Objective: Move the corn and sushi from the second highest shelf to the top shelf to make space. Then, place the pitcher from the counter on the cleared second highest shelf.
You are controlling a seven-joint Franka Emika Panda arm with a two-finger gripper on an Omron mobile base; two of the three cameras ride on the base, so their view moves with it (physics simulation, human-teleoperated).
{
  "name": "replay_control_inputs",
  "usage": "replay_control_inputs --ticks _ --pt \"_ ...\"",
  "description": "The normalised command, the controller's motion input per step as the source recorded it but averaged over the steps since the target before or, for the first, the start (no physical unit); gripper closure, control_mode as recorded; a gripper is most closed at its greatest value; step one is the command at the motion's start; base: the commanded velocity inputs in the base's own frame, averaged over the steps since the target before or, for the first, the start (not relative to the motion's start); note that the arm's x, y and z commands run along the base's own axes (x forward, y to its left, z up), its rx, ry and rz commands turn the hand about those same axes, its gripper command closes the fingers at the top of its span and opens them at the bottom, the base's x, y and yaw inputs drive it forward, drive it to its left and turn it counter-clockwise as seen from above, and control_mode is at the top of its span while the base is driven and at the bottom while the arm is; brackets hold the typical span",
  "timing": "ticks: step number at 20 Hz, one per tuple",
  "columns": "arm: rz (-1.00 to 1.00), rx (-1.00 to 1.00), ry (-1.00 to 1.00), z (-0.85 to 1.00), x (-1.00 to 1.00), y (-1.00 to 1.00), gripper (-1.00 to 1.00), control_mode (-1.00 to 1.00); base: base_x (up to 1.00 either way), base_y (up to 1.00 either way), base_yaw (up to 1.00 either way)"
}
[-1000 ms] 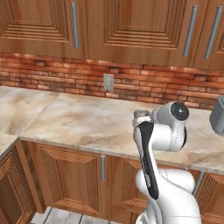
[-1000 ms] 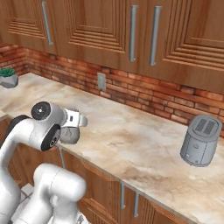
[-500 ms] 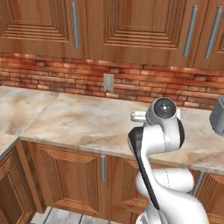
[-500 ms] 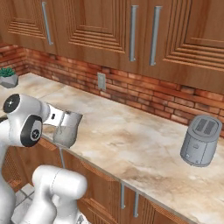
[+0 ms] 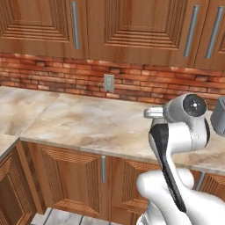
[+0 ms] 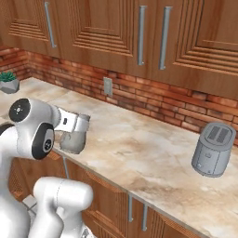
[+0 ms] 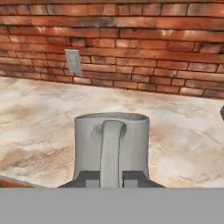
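Observation:
The pitcher (image 7: 111, 146) is a dull grey metal jug, seen from its handle side with the brick wall behind it. My gripper (image 7: 111, 180) is shut on its curved handle, with a dark fingertip on either side. From the right base view, the pitcher (image 6: 73, 140) hangs at the end of my hand (image 6: 76, 124), close over the counter's front edge. Whether it touches the marble I cannot tell. In the left base view a bit of the pitcher's rim (image 5: 154, 113) peeks out from behind my arm. The corn, the sushi and the shelves are out of view.
A boxy grey toaster (image 6: 211, 148) stands on the marble counter (image 6: 153, 158) to the right, near the brick wall. A wall outlet (image 7: 73, 60) sits in the bricks ahead. A small potted plant (image 6: 8, 81) is at the counter's far left. Wooden cabinets hang overhead.
My arm's upper joints have turned. The pitcher has stayed in the grip and shifted only slightly over the counter edge.

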Motion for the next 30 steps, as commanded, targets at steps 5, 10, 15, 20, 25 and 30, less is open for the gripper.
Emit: replay_control_inputs --ticks 5,10,15,20,25,30 --pt "0.34 -0.04 -0.08 0.0 -0.36 -0.02 1.0 -1.0 0.0 0.0 0.0" --pt "0.08 -0.03 -0.08 0.0 -0.12 0.0 1.0 -1.0 0.0 0.0 0.0" --pt "0.0 0.0 0.0 0.0 0.0 0.0 1.0 -1.0 0.0 0.0 0.0" --pt "0.0 0.0 0.0 0.0 0.0 0.0 1.0 1.0 -0.1 0.06 -0.05" --pt "0.0 0.0 0.0 0.0 0.0 0.0 1.0 1.0 -0.85 0.51 -0.28" --pt "0.0 0.0 0.0 0.0 0.0 0.0 1.0 1.0 -0.85 0.8 -0.43"
